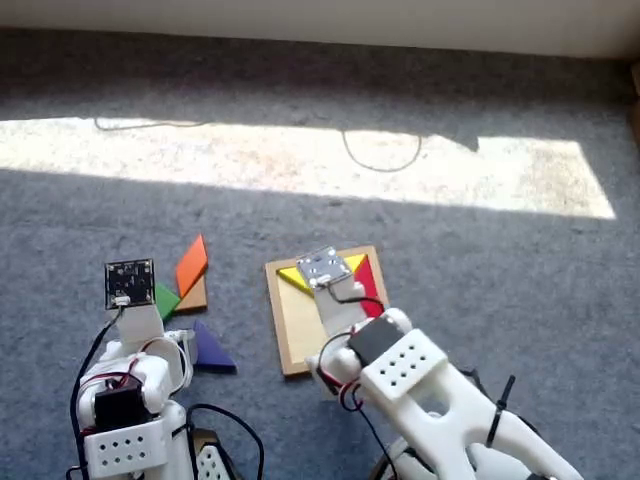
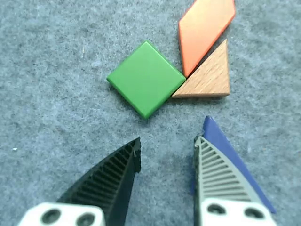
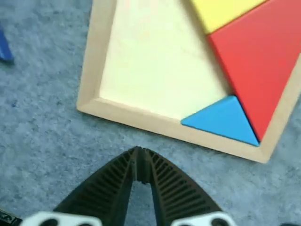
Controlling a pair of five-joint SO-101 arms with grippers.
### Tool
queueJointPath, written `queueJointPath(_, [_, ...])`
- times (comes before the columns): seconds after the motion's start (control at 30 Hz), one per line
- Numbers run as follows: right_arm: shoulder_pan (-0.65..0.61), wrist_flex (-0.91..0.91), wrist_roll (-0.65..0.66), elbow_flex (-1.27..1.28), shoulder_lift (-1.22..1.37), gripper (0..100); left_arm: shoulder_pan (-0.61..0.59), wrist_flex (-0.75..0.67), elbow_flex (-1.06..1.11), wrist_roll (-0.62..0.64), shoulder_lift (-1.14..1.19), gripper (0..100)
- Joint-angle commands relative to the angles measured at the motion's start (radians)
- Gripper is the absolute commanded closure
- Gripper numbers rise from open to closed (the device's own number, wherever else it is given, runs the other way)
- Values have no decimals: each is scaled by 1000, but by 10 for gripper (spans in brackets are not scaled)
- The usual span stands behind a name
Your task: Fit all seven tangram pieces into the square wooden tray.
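The dark blue triangle (image 2: 211,127) lies half hidden behind the left end effector (image 2: 167,141).

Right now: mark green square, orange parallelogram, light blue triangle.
Green square (image 2: 146,78), left wrist view, face centre.
Orange parallelogram (image 2: 206,33), left wrist view, face centre.
Light blue triangle (image 3: 224,121), right wrist view, face centre.

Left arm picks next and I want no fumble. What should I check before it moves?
1. Left claw open: ok.
2. Green square flat, uncovered, ahead of that claw: ok.
3. Dark blue triangle clear of its fingers: cannot tell, one finger hides part.
4. Bare room in tray: ok; yellow piece, red piece, light blue piece sit inside.
5. Way to tray free: not ok, right arm hangs over it; right claw shut.
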Motion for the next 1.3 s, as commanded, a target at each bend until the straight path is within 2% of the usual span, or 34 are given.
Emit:
queueJointPath(0.0, [-120,-166,-86,56,42,995,-8,8,19,3,-50,815])
queueJointPath(0.1, [-154,-248,-94,64,119,995,-8,8,19,3,-50,815])
queueJointPath(0.37, [-136,-435,-94,-48,381,995,-8,8,19,3,-50,815])
queueJointPath(0.57, [-85,-447,-94,-223,406,995,-8,8,19,3,-50,815])
queueJointPath(0.77, [-50,-558,-94,-341,406,995,-8,8,19,3,-50,815])
queueJointPath(0.87, [-41,-555,-92,-371,397,995,-8,8,19,3,-50,815])
queueJointPath(1.03, [-13,-438,-86,-375,260,995,-8,8,19,3,-50,815])
queueJointPath(1.13, [61,-344,-86,-367,142,995,-8,8,19,3,-50,815])
queueJointPath(1.27, [219,-248,-84,-286,-10,995,-8,8,19,3,-50,815])
